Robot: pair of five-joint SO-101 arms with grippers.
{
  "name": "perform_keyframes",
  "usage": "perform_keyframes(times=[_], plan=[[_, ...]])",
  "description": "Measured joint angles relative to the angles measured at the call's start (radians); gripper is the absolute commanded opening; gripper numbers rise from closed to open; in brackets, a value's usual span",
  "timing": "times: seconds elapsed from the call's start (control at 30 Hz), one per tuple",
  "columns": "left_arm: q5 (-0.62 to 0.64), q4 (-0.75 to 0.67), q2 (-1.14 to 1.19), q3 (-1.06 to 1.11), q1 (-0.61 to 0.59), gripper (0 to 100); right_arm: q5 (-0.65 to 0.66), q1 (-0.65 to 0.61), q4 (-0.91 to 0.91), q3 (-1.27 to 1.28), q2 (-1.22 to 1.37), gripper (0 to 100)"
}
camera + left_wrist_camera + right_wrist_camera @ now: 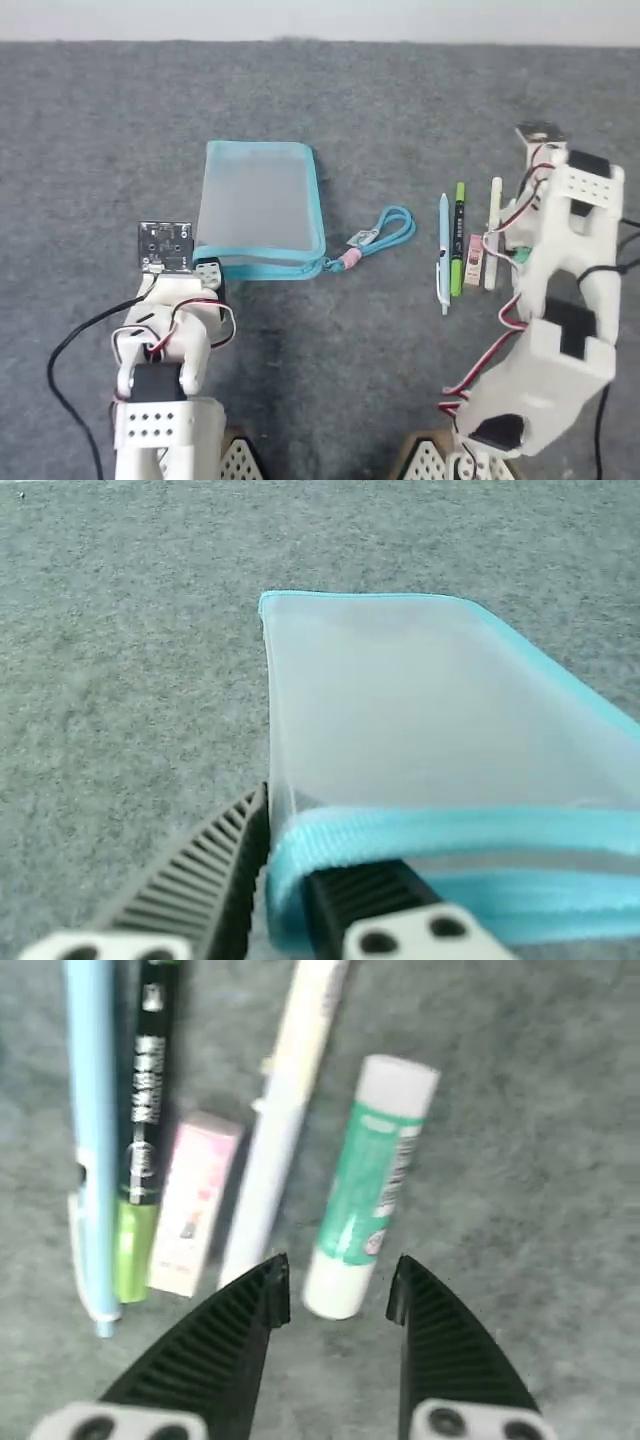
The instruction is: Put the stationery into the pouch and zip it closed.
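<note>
Lying flat on the worktop (100, 150): pouch (260, 205), zip edge facing the arms, strap (385, 232) trailing toward the stationery. Pinching the pouch's near corner at the zip edge: left gripper (285, 850), clamped on it. Hanging over the glue stick (370, 1180), jaws apart either side of its near end: right gripper (340, 1265). Lying in a row beside the glue stick, outside the pouch: white pen (493, 230), eraser (473, 260), marker (458, 240), blue pen (443, 252).

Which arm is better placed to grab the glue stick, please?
The right: the open right gripper straddles the end of the glue stick, while the left gripper holds a corner of the pouch.
</note>
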Motion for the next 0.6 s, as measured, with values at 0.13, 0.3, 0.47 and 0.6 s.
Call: perform_keyframes(times=[0.13, 0.3, 0.47, 0.6], plan=[[0.0, 0.0, 0.0, 0.0, 0.0, 1, 0.06, 0.018, -0.009, -0.018, 0.048, 15.5], [0.0, 0.0, 0.0, 0.0, 0.0, 1, 0.078, 0.015, -0.083, -0.02, 0.11, 15.2], [0.0, 0.0, 0.0, 0.0, 0.0, 1, 0.078, 0.029, -0.141, -0.025, 0.203, 12.4], [0.0, 0.0, 0.0, 0.0, 0.0, 1, 0.078, 0.051, -0.146, -0.051, 0.227, 0.8]])
